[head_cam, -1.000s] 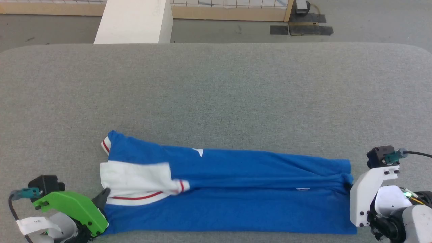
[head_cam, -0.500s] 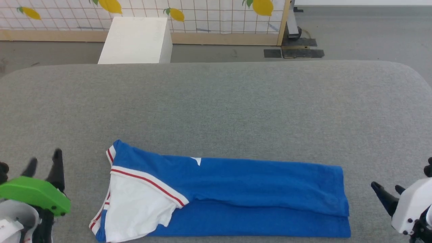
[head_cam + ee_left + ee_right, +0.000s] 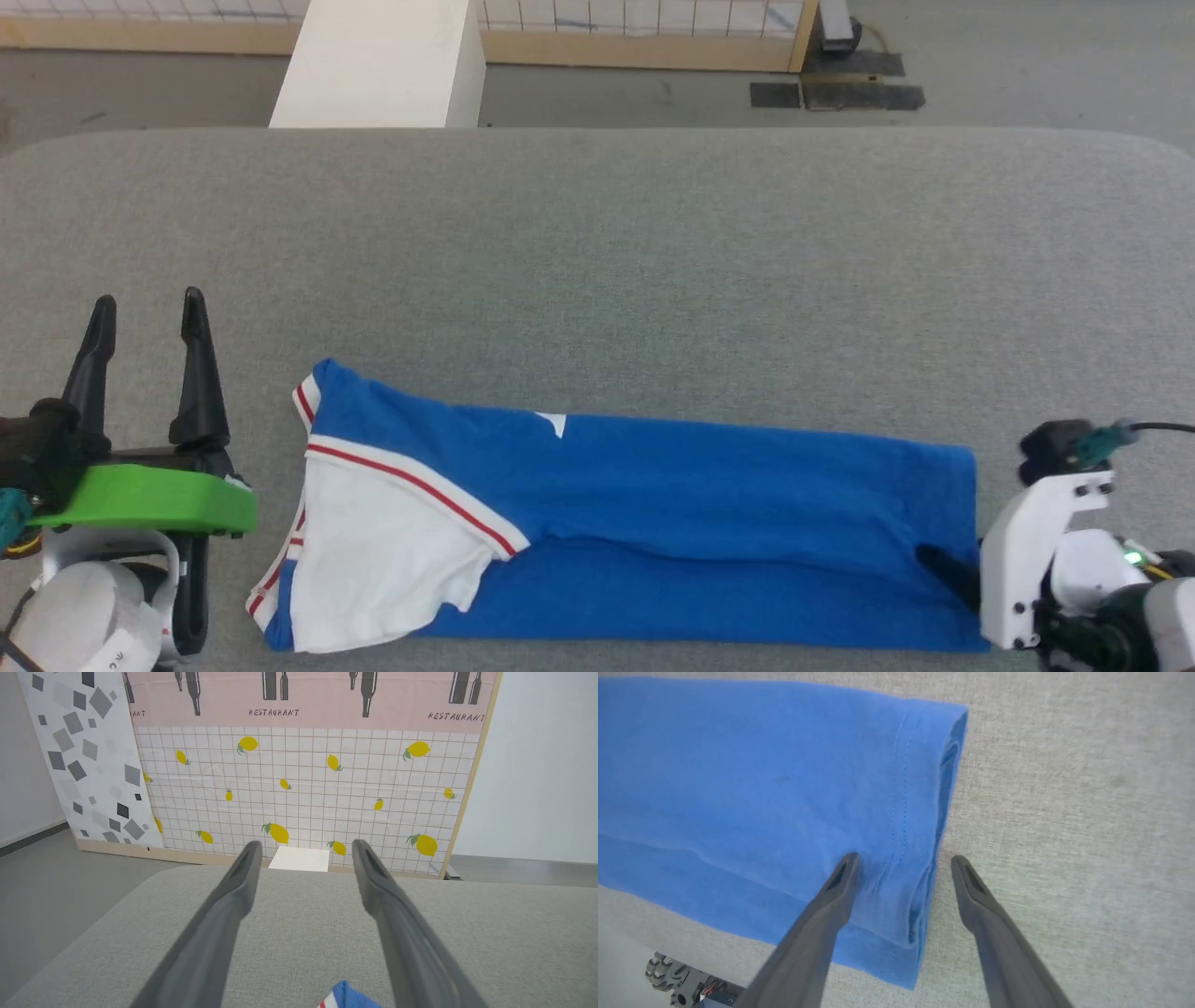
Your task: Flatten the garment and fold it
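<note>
Right end effector (image 3: 903, 858) spread astride garment (image 3: 761, 779) hem; left end effector (image 3: 147, 301) spread; backdrop (image 3: 317, 695) reads "RESTAURANT".

**Both hands let go; the right one is back at the hem**

A second ago both hands pinched the ends of the garment (image 3: 700, 495). The left hand (image 3: 147, 299) has since released and pulled clear, and now stands spread beside the sleeve end. The white sleeve (image 3: 383, 560) has flopped outward. The right hand (image 3: 903, 858) backed off, then came back, parted across the hem with one finger on fabric and one over the bench (image 3: 1064, 788).
</note>
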Robot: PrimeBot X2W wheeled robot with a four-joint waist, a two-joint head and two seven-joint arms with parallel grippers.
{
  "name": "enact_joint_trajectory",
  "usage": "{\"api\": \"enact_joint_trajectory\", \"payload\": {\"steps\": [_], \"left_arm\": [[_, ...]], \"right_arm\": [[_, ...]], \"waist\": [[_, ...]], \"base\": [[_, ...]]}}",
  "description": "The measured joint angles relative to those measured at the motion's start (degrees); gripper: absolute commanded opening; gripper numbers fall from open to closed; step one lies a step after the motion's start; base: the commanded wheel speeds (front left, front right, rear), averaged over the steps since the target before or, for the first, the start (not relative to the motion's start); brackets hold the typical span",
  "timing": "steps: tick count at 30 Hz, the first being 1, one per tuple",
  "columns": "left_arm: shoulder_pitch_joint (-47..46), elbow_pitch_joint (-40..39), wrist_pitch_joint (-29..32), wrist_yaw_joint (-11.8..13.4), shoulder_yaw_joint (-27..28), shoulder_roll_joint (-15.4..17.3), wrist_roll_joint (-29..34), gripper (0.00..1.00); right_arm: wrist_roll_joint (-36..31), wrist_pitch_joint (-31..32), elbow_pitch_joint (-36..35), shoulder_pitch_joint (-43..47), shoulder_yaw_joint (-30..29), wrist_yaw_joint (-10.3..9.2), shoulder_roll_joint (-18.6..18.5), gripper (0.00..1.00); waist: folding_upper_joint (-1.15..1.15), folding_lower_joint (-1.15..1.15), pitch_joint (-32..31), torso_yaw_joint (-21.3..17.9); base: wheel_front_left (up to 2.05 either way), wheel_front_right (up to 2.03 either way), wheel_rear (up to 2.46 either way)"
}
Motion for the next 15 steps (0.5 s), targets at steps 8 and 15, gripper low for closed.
{"api": "enact_joint_trajectory", "payload": {"steps": [8, 15], "left_arm": [[0.14, 0.05, -0.23, -2.56, 3.52, -5.2, 3.48, 1.0], [0.15, 0.74, -0.24, -4.42, 5.81, -7.39, 5.09, 1.0]], "right_arm": [[1.86, -0.12, 3.6, -2.58, 4.6, -0.03, -0.19, 1.0], [3.12, -0.66, 4.69, -3.93, 6.04, -0.03, -0.8, 0.16]], "waist": [[0.0, 0.0, 1.59, 0.7], [0.0, 0.0, 2.22, 0.77]], "base": [[0.0, 0.0, 0.0], [0.0, 0.0, 0.0]]}}
